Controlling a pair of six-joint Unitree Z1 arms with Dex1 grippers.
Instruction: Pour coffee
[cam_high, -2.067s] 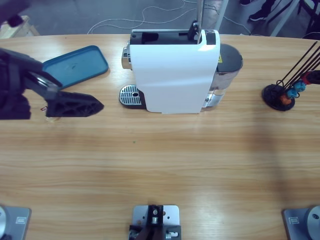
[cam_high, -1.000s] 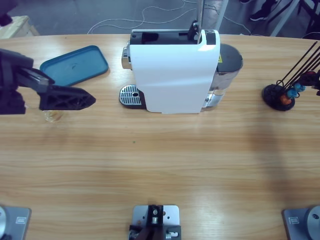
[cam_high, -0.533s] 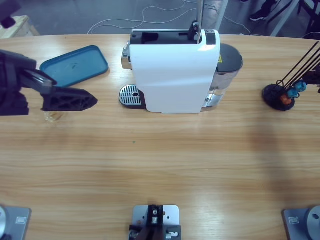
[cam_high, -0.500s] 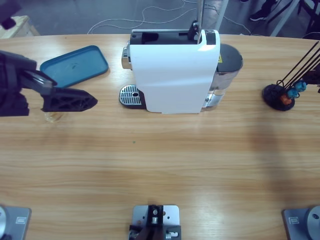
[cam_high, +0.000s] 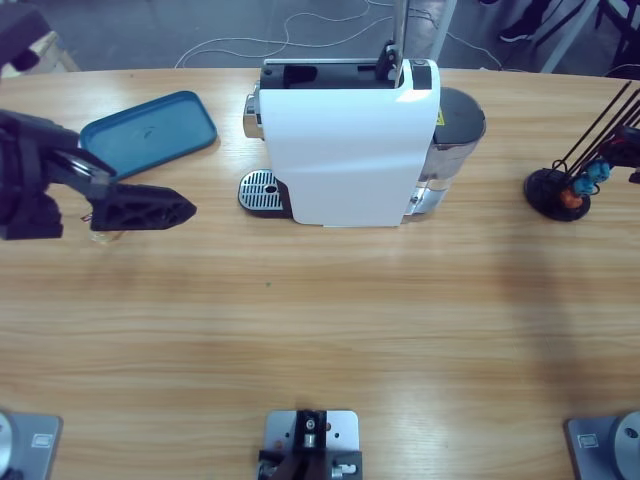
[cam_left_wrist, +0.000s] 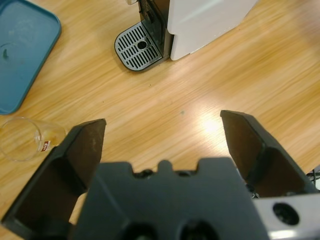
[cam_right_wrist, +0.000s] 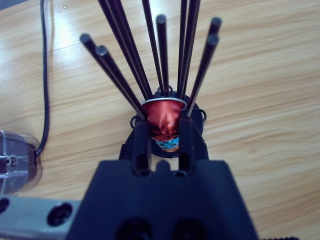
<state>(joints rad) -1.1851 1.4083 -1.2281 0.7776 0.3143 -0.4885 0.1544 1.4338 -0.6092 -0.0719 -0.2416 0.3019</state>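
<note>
Left claw (cam_left_wrist: 165, 145): two broad matte-black wedge jaws on a black body. Right claw (cam_right_wrist: 164, 134): black, narrow jaws, screw holes below.

The left end effector (cam_high: 165, 210), jaws spread, hovers near the glass tumbler (cam_high: 103, 236).

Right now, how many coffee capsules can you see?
4 visible: a red capsule held between the right gripper's jaws, two blue capsules and an orange capsule on the black capsule rack. More may be hidden behind the rods.
</note>
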